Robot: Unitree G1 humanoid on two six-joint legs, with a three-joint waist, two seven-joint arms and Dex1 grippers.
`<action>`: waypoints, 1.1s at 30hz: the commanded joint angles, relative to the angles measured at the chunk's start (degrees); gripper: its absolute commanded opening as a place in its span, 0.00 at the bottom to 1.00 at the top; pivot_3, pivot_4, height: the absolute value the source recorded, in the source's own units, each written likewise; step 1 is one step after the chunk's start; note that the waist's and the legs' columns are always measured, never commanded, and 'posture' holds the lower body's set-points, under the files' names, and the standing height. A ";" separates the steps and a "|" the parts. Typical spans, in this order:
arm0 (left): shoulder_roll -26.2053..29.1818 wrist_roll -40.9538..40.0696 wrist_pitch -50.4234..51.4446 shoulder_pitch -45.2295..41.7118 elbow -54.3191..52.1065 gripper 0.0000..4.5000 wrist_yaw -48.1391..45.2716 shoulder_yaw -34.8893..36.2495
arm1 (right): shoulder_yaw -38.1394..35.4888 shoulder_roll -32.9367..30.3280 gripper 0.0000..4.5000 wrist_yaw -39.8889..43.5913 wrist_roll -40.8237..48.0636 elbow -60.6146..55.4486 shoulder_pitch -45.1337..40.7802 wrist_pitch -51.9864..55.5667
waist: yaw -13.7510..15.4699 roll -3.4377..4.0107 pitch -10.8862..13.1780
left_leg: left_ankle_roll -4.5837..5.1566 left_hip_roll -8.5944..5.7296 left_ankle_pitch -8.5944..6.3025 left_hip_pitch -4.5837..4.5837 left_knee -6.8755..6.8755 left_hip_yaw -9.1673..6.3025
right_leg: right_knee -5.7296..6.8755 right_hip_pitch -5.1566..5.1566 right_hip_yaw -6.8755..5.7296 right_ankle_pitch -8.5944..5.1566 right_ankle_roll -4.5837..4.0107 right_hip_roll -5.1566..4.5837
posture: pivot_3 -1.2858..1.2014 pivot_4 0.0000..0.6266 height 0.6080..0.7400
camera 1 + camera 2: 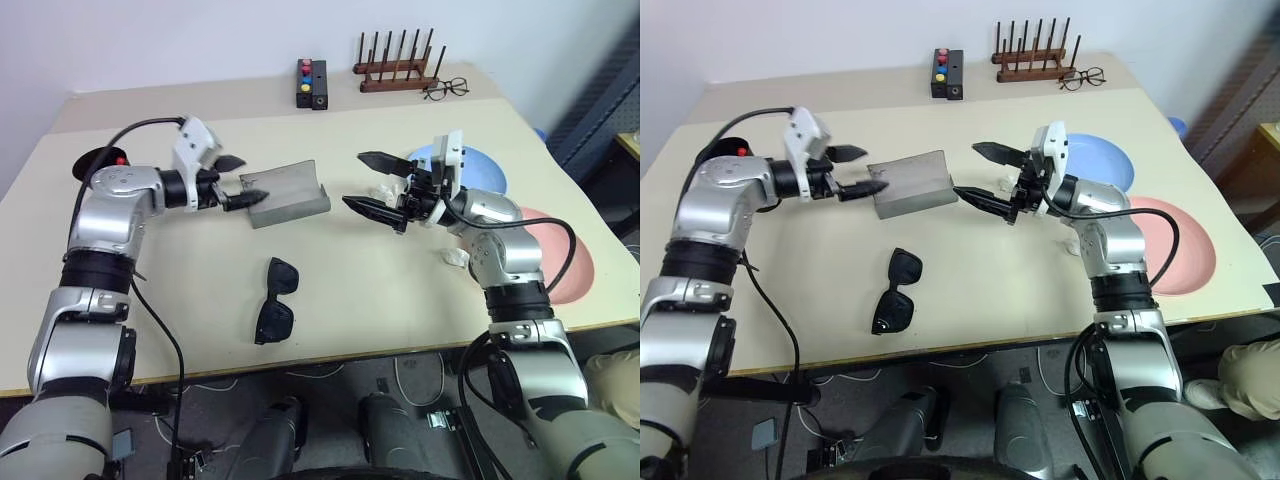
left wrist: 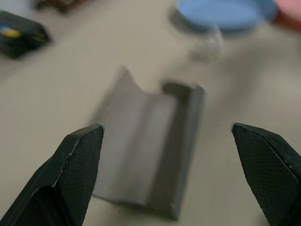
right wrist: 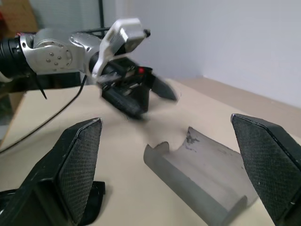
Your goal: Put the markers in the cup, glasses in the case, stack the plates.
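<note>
Both sets of jaws are spread wide and empty. The left gripper (image 1: 240, 180) and right gripper (image 1: 368, 182) are aimed at the open grey case (image 1: 288, 193) from either side. The black sunglasses (image 1: 275, 300) are left folded on the table (image 1: 400, 280), nearer the front edge. The glasses step appears in hand; next the sunglasses would need to be grasped and laid in the case.

Your robot's two arms are cased in rounded silver-grey shells, broken by black ribbed bands at the joints. A black cable loops loose along each arm, from the wrist to below the elbow. Each wrist carries a white angular bracket. The left pincer (image 1: 240, 182) and the right pincer (image 1: 367, 182) each have two black tapered fingers; close up, their inner pads (image 3: 81, 162) show a fine cross-hatched grip texture. Small screw heads dot the left forearm's silver shell.
</note>
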 commanded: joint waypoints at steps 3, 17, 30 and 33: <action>-2.21 9.07 -10.94 -6.78 12.11 0.98 -2.45 -4.85 | -1.77 -1.21 1.00 -3.78 1.63 -8.42 2.86 1.92 | 0.27 -0.02 0.01 | 0.01 0.00 -0.01 0.00 0.00 0.00 | -0.01 0.01 0.00 0.00 0.00 -0.01 | 0.52 0.24 1.00; -11.22 21.65 -20.34 -14.74 30.06 0.48 0.28 -9.46 | -3.67 -3.37 1.00 -10.24 3.48 -18.15 9.96 4.40 | 0.06 -0.07 0.04 | 0.06 -0.03 -0.02 -0.09 0.06 -0.01 | 0.00 -0.01 -0.03 -0.02 0.04 -0.02 | 0.52 0.24 1.00; -9.22 22.10 -22.88 -15.15 30.88 0.37 0.05 -7.63 | -2.99 -3.49 1.00 -11.48 3.39 -17.21 9.82 3.55 | 0.09 -0.08 0.04 | 0.06 -0.03 -0.02 -0.10 0.08 -0.01 | 0.00 -0.01 -0.03 -0.02 0.05 -0.02 | 0.52 0.24 1.00; -9.48 21.30 -20.97 -15.22 31.31 0.31 -0.98 -6.95 | -2.78 -3.37 1.00 -11.35 3.17 -16.43 9.17 3.22 | 0.14 -0.08 0.05 | 0.07 -0.03 -0.02 -0.10 0.09 -0.01 | 0.00 0.00 -0.03 -0.02 0.05 -0.02 | 0.52 0.24 1.00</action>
